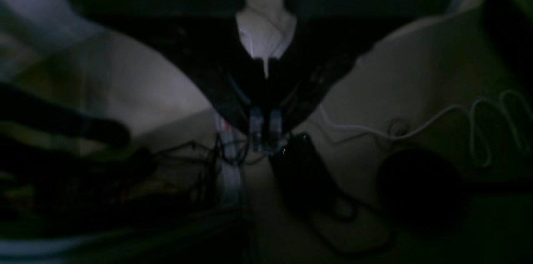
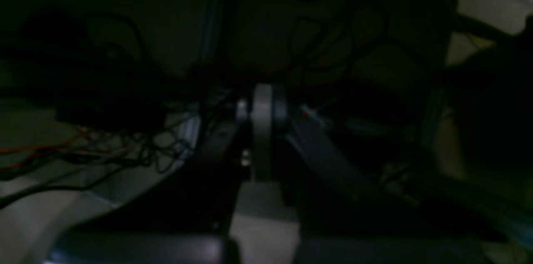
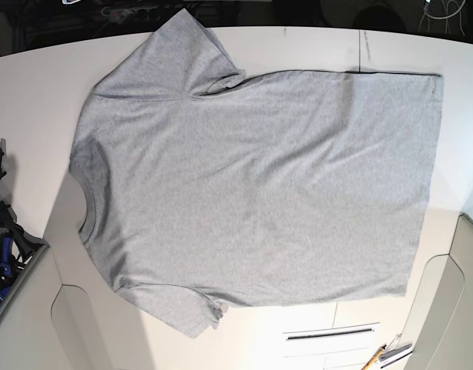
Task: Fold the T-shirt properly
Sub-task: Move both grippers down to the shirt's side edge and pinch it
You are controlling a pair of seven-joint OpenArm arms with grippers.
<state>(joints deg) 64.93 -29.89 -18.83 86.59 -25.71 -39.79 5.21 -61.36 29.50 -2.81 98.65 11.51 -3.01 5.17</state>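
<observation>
The T-shirt (image 3: 259, 185) lies spread flat on the white surface (image 3: 313, 50), plain grey side up, collar toward the base view's left and hem toward its right. One sleeve reaches to the far edge of the surface, its underarm slightly bunched; the other sleeve points toward the near edge, with its corner turned under a little. The hem runs roughly straight along the right, well beyond a seam in the surface. Bare surface shows on all sides: a wide strip beyond the collar at left, a narrower band along the far edge, and open room near the bottom right, where a slot (image 3: 329, 333) and a small tool (image 3: 387, 354) lie well apart from the cloth.

Neither arm reaches over the shirt in the base view. Both wrist views are dark and blurred. The left hand (image 1: 265, 128) has its fingers pressed together, pinching nothing, above a floor strewn with cables (image 1: 458, 122). The right hand (image 2: 262, 108) is likewise pressed together and empty, with tangled wires (image 2: 104, 151) beyond it.
</observation>
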